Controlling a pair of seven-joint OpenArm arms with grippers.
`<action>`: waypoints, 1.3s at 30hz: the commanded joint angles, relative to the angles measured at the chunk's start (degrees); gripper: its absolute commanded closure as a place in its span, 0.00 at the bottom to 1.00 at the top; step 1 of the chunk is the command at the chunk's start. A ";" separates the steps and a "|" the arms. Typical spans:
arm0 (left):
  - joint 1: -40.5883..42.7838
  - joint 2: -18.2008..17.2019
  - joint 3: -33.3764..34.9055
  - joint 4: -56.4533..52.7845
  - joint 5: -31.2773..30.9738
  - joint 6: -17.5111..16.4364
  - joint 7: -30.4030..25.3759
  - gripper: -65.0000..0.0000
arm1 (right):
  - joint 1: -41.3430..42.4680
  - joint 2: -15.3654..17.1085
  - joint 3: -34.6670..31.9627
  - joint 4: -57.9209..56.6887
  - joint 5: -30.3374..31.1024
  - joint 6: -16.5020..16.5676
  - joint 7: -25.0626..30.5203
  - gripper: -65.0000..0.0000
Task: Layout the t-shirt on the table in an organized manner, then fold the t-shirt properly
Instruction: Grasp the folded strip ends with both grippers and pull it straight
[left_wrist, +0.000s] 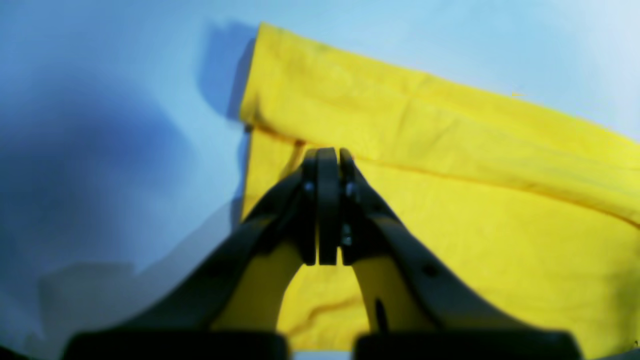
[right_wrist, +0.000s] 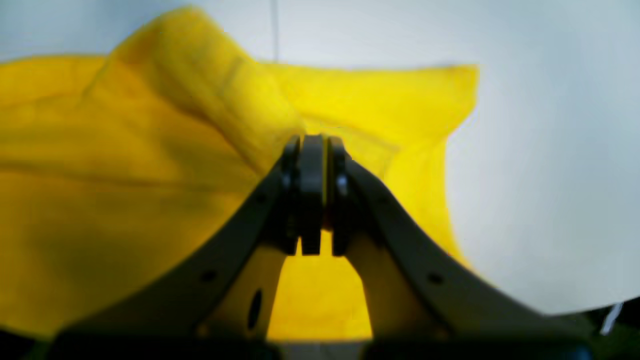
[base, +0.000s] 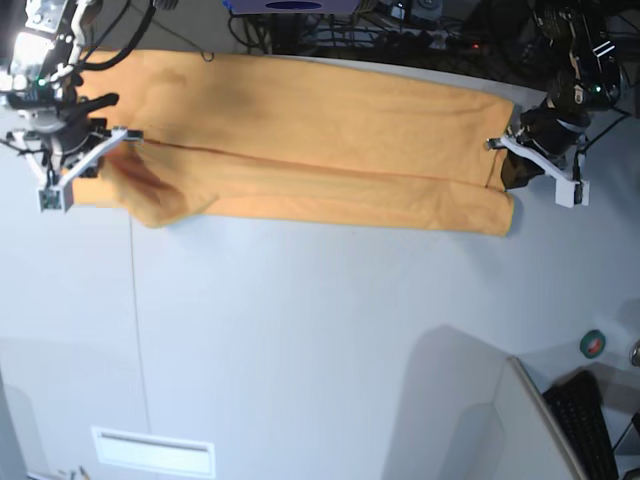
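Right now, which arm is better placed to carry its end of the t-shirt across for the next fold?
Probably the right arm. The right hand is shut on one end of the t-shirt, which lies stretched on the table; the left hand is shut on nothing, above the other end.

The t-shirt stretches along the table's far edge, an arm at each end. Everything nearer, from its near hem to the near edge, lies open to passage, apart from the slot plate and a keyboard at the near corners.
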 joint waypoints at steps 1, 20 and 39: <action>-0.82 -0.77 -0.24 0.83 -0.82 -0.29 -0.94 1.00 | -0.80 -0.19 0.17 0.93 0.21 1.91 0.96 1.00; -1.96 -3.41 8.20 -2.07 -0.82 -0.29 -1.11 1.00 | -8.62 -1.60 0.17 0.84 0.12 6.49 -9.32 1.00; -5.57 -3.24 20.33 -7.69 -0.82 0.06 -1.29 1.00 | -2.64 0.95 2.80 3.65 0.12 13.25 -9.85 0.82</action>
